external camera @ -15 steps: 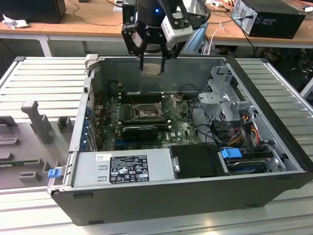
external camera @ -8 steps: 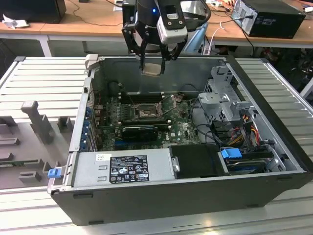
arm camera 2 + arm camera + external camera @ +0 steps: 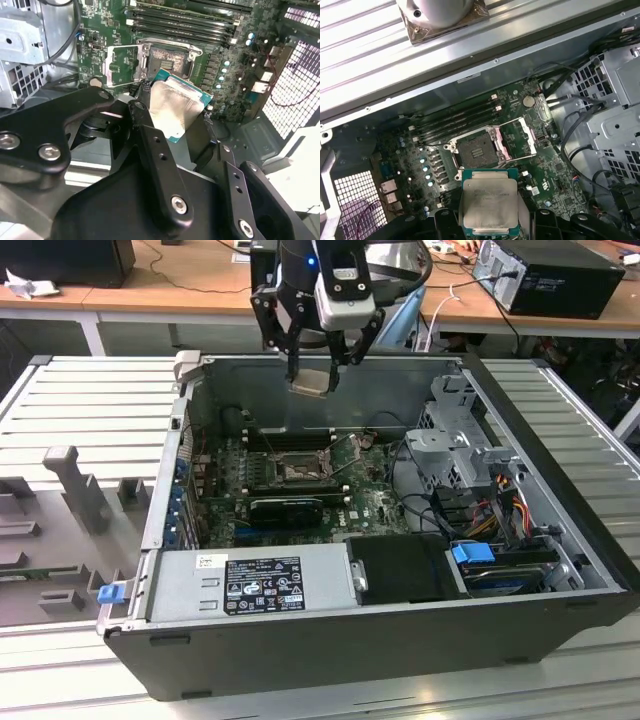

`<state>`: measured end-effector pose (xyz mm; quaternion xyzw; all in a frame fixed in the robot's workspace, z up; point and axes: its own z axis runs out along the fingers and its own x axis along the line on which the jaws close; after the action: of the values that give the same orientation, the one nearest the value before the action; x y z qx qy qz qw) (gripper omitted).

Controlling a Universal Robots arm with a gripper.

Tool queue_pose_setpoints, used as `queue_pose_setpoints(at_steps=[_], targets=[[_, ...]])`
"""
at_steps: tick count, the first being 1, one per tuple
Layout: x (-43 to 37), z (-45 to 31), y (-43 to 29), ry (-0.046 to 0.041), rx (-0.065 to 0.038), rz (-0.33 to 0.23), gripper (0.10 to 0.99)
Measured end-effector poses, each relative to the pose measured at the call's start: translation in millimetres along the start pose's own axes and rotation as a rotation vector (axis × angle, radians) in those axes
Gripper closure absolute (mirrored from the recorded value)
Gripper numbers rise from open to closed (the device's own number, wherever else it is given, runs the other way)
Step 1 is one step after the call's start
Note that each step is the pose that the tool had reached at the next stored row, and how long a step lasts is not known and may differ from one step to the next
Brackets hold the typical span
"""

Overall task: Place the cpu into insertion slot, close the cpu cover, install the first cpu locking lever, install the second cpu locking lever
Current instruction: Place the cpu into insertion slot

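cpu [image 3: 310, 381] clamped in the gripper [image 3: 312, 370], jaws set wide on two opposite edges, silver lid showing (green rim visible in both wrist views). Held in the air over the back of the open computer case [image 3: 400, 390], well apart from the motherboard [image 3: 370, 505] below. insertion slot [image 3: 477, 151] lies bare with its pin field exposed, and the cpu cover [image 3: 531, 136] stands swung open just beside it.

One cpu [image 3: 489, 205]; one insertion slot [image 3: 477, 152].
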<state>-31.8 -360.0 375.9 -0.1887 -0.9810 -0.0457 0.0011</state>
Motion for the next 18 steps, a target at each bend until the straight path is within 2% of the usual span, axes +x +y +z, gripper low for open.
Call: queue_pose_setpoints(at_steps=[6,9,13,18], targets=[[0.0,0.2,0.0,-0.0052,-0.001,0.058,0.561],[0.0,0.3,0.0,-0.0099,-0.002,0.110,0.561],[0.1,0.4,-0.1,-0.0128,-0.003,0.142,0.561],[0.1,1.1,-0.1,-0.0212,-0.005,0.237,0.561]])
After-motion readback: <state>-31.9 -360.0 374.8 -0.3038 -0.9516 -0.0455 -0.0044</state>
